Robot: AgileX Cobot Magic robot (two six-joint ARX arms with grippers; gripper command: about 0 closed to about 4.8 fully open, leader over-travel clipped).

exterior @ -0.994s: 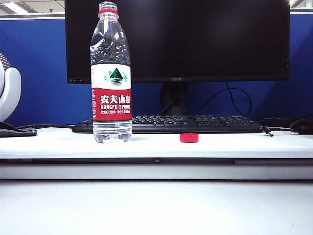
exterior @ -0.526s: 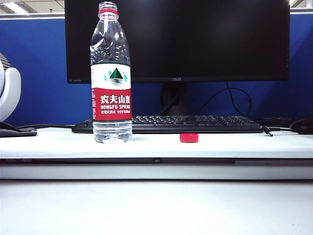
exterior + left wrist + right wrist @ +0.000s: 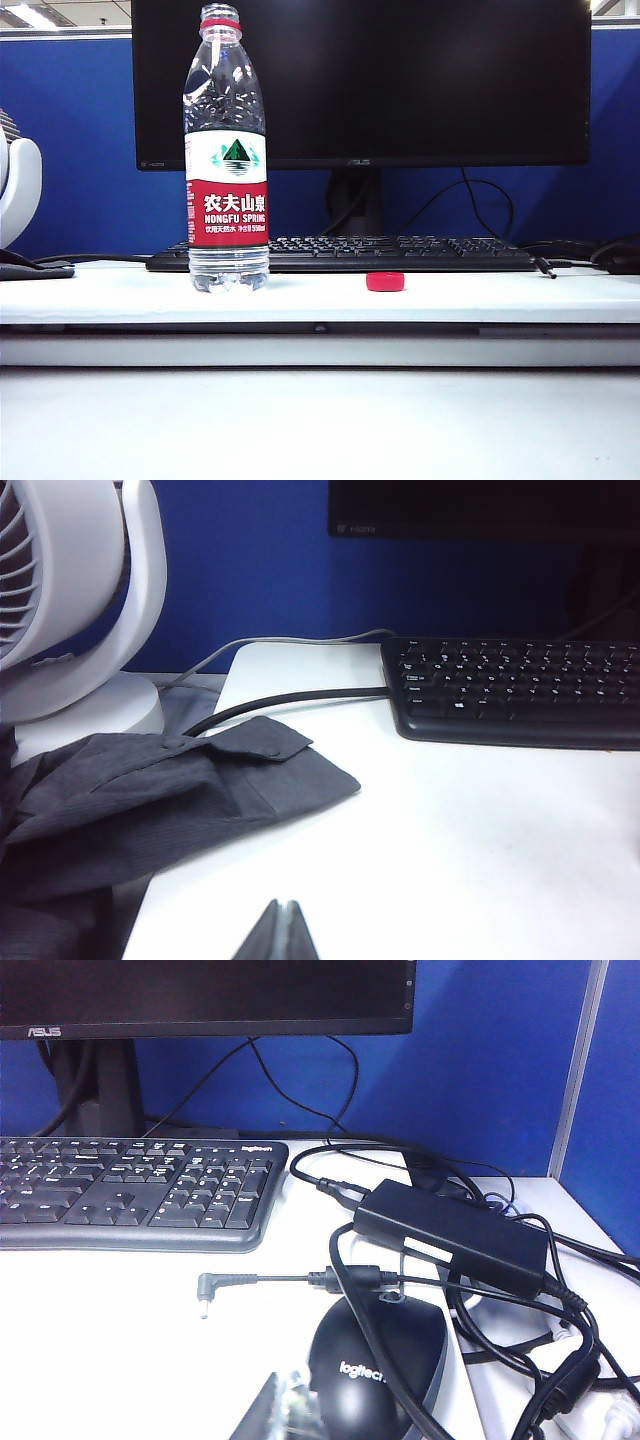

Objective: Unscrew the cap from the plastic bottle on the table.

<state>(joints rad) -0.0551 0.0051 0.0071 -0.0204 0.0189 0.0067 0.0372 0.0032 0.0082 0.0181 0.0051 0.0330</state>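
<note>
Now we see the tall clear plastic bottle (image 3: 227,160) upright on the white bench (image 3: 480,296), w/ the small red screw cap (image 3: 386,282) off, lying to its right. Left claw (image 3: 281,930) closed over bench near grey shirt (image 3: 150,800); right claw (image 3: 290,1405) closed beside black mouse (image 3: 375,1370).

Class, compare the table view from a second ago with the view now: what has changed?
Nothing visibly changed. The plastic bottle stands upright and uncapped on the table, with the cap lying apart beside it. Left gripper and right gripper are shut and empty.
</note>
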